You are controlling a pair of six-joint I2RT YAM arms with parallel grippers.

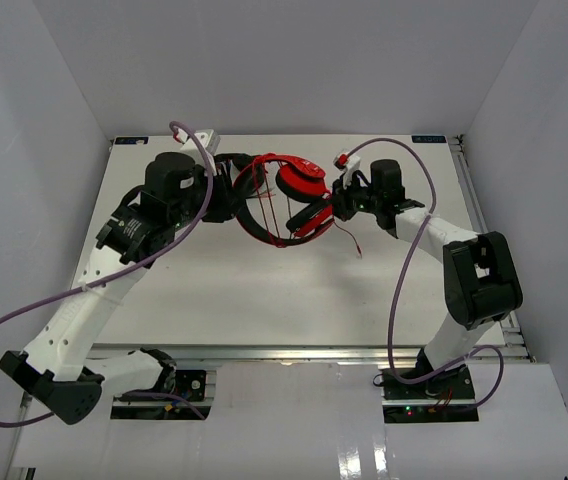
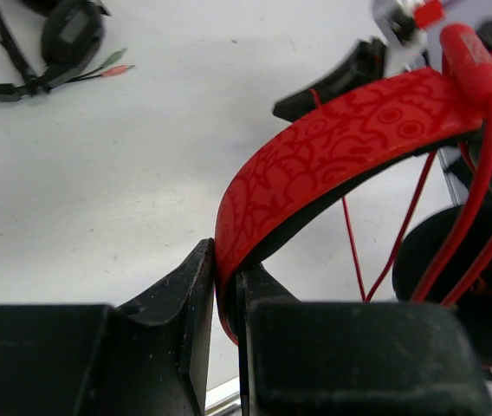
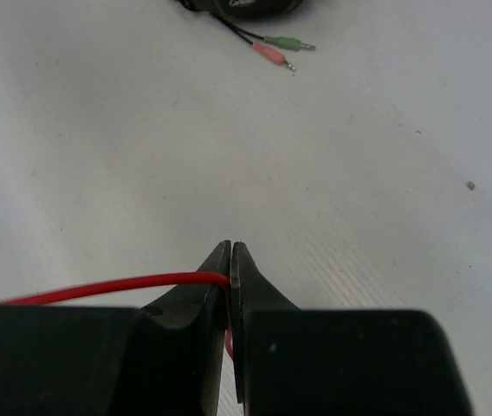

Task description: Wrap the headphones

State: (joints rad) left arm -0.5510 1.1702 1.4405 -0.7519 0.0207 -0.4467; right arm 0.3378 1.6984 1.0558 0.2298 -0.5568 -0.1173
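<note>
My left gripper (image 2: 224,270) is clenched on the patterned red headband of the headphones (image 2: 341,147), its two black fingers pressed against either face of the band near its middle. My right gripper (image 3: 230,260) is pinched tight on the thin red cable (image 3: 99,285), which comes in from the left of the wrist view and ends between the fingertips. From above, the headphones (image 1: 286,195) sit between the two grippers toward the far middle of the bench (image 1: 264,300), the left gripper (image 1: 226,190) at the headband side and the right gripper (image 1: 339,203) just beside the round black-padded earcups. Several strands of the cable cross the arc of the headband, and a short loose end trails onto the bench near the right gripper. Farther out, a second, all-black headset (image 2: 64,39) lies on the bench, apart from the red one, with its pink and green plugs (image 3: 278,49) resting on the white surface.
</note>
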